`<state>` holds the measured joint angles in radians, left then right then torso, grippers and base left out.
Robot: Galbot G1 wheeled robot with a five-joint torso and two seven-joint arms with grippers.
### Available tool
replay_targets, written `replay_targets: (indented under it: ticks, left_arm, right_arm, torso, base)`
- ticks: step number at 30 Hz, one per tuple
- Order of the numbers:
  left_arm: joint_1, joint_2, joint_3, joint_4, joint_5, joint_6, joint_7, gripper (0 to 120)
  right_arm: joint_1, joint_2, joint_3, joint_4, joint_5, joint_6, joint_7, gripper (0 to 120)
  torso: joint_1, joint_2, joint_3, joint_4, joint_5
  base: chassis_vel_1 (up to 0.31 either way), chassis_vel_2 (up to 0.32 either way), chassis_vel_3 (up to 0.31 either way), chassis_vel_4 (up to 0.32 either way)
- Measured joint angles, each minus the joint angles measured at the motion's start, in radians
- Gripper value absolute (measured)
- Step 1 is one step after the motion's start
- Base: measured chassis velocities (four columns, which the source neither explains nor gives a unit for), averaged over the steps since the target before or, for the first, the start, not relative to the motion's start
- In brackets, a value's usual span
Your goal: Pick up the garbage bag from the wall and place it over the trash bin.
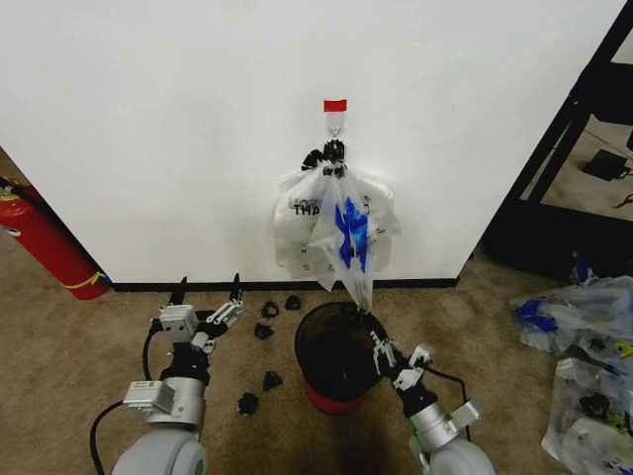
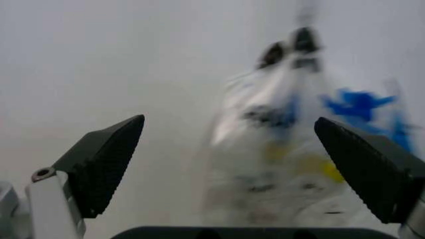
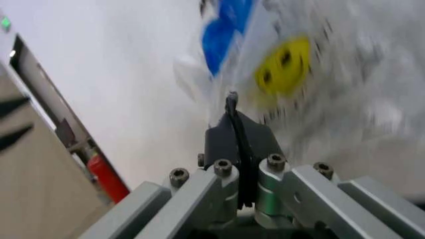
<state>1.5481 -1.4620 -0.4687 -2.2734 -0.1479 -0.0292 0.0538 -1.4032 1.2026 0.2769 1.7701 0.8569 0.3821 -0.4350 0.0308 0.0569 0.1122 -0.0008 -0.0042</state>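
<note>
Your garbage bag [image 1: 336, 223] hangs crumpled on the wall [image 1: 198, 119], blue strips and yellow smiley showing. Right gripper [image 1: 379, 348] pinches its bottom tip; left gripper [image 1: 208, 289] gapes wide.

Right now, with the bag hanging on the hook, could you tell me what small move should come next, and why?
Probably lift the right gripper, pinched shut on the garbage bag's lower corner just above the trash bin, upward to slacken the bag. Its handles still hang on the hook, and the left gripper waits open, off to the side.

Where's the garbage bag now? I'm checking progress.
In the head view, the garbage bag hangs from the wall hook, above the trash bin, its bottom corner pinched by the right gripper.
</note>
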Motion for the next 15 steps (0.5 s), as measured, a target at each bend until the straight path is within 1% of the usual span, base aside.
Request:
replay_targets:
  ticks: [2, 3, 4, 5, 6, 7, 8, 9, 10, 13, 14, 15]
  left_arm:
    - [-0.052, 0.046, 0.047, 0.016, -0.003, -0.004, 0.042, 100]
    - [-0.079, 0.070, 0.068, 0.026, -0.006, -0.003, 0.059, 100]
    - [-0.103, 0.092, 0.086, 0.036, -0.009, -0.001, 0.072, 100]
    - [-0.148, 0.133, 0.121, 0.060, -0.019, 0.005, 0.087, 100]
    - [-0.148, 0.133, 0.121, 0.060, -0.019, 0.005, 0.087, 100]
    - [-0.185, 0.170, 0.153, 0.080, -0.031, 0.014, 0.086, 100]
    - [-0.230, 0.219, 0.195, 0.105, -0.057, 0.030, 0.075, 100]
    - [-0.258, 0.248, 0.221, 0.118, -0.075, 0.042, 0.062, 100]
    - [-0.306, 0.292, 0.265, 0.137, -0.108, 0.065, 0.034, 100]
    - [-0.477, 0.406, 0.401, 0.189, -0.206, 0.159, -0.066, 100]
    - [-0.477, 0.406, 0.401, 0.189, -0.206, 0.159, -0.066, 100]
    - [-0.545, 0.430, 0.442, 0.214, -0.219, 0.198, -0.099, 100]
  right_arm:
    - [0.040, 0.010, 0.006, -0.040, -0.030, 0.035, -0.039, 0]
    - [0.059, 0.015, 0.007, -0.058, -0.038, 0.044, -0.055, 0]
    - [0.074, 0.020, 0.008, -0.071, -0.043, 0.050, -0.067, 0]
    - [0.095, 0.030, 0.008, -0.090, -0.053, 0.056, -0.081, 0]
    - [0.095, 0.030, 0.008, -0.090, -0.053, 0.056, -0.081, 0]
    - [0.106, 0.041, 0.007, -0.100, -0.061, 0.057, -0.085, 0]
    - [0.113, 0.054, 0.004, -0.108, -0.074, 0.057, -0.088, 0]
    - [0.116, 0.061, 0.003, -0.111, -0.082, 0.057, -0.089, 0]
    - [0.117, 0.075, 0.003, -0.119, -0.098, 0.057, -0.093, 0]
    - [0.112, 0.098, 0.004, -0.130, -0.122, 0.061, -0.104, 0]
    - [0.112, 0.098, 0.004, -0.130, -0.122, 0.061, -0.104, 0]
    - [0.109, 0.102, 0.008, -0.134, -0.126, 0.064, -0.109, 0]
  torso:
    - [0.000, 0.000, 0.000, -0.0001, 0.0000]
    - [0.000, 0.000, 0.000, -0.0006, 0.0001]
    - [0.000, 0.000, 0.000, -0.0003, 0.0001]
    - [0.000, 0.000, 0.000, 0.0001, 0.0000]
    - [0.000, 0.000, 0.000, 0.0001, 0.0000]
    - [0.000, 0.000, 0.000, -0.0002, -0.0001]
    - [0.000, 0.000, 0.000, 0.0001, -0.0001]
    - [0.000, 0.000, 0.000, -0.0001, 0.0000]
    - [0.000, 0.000, 0.000, 0.0001, -0.0003]
    - [0.000, 0.000, 0.000, -0.0001, 0.0001]
    - [0.000, 0.000, 0.000, -0.0001, 0.0001]
    - [0.000, 0.000, 0.000, -0.0003, 0.0000]
  base:
    - [0.000, 0.000, 0.000, 0.000]
    - [0.000, 0.000, 0.000, 0.000]
    - [0.000, 0.000, 0.000, 0.000]
    - [0.000, 0.000, 0.000, 0.000]
    - [0.000, 0.000, 0.000, 0.000]
    - [0.000, 0.000, 0.000, 0.000]
    - [0.000, 0.000, 0.000, 0.000]
    - [0.000, 0.000, 0.000, 0.000]
    - [0.000, 0.000, 0.000, 0.000]
    - [0.000, 0.000, 0.000, 0.000]
    - [0.000, 0.000, 0.000, 0.000]
    - [0.000, 0.000, 0.000, 0.000]
